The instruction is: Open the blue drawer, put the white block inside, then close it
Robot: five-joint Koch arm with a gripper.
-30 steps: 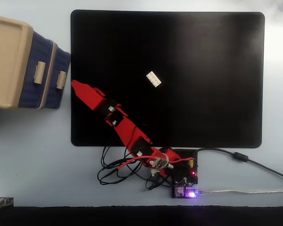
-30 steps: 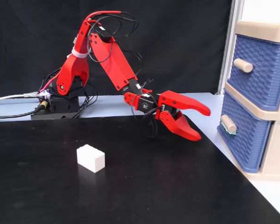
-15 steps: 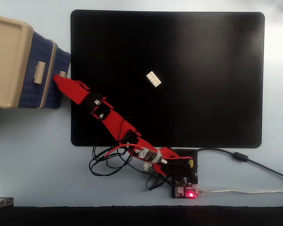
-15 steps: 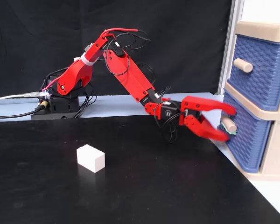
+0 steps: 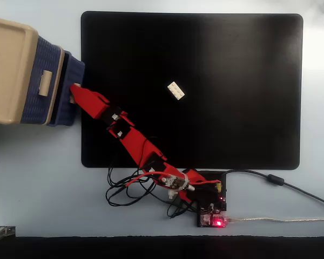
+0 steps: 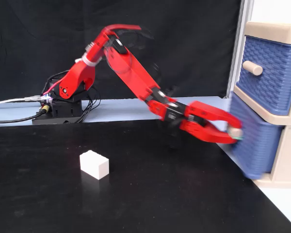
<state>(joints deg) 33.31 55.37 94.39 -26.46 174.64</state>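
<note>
The blue drawer [image 6: 256,151] is the lower one of the beige cabinet [image 6: 276,30] at the right, and it looks blurred. From above the blue drawer [image 5: 75,66] stands out a little beyond the top one. My red gripper [image 6: 236,132] is shut on the drawer's small beige handle [image 6: 237,130], one jaw above it and one below. Seen from above, my gripper [image 5: 74,91] covers most of that handle. The white block [image 5: 176,90] lies alone on the black mat [image 5: 237,118], well away from the gripper. The same white block [image 6: 94,164] sits at the front left.
The top drawer [image 6: 271,73] with its own handle [image 6: 252,68] is shut above the gripper. The arm's base [image 5: 209,208] and loose cables [image 5: 124,189] lie off the mat's near edge. A black cloth hangs behind the arm.
My gripper reached the lower drawer's handle, closed on it and drew back. The drawer has slid out a little from the cabinet. The white block has not moved.
</note>
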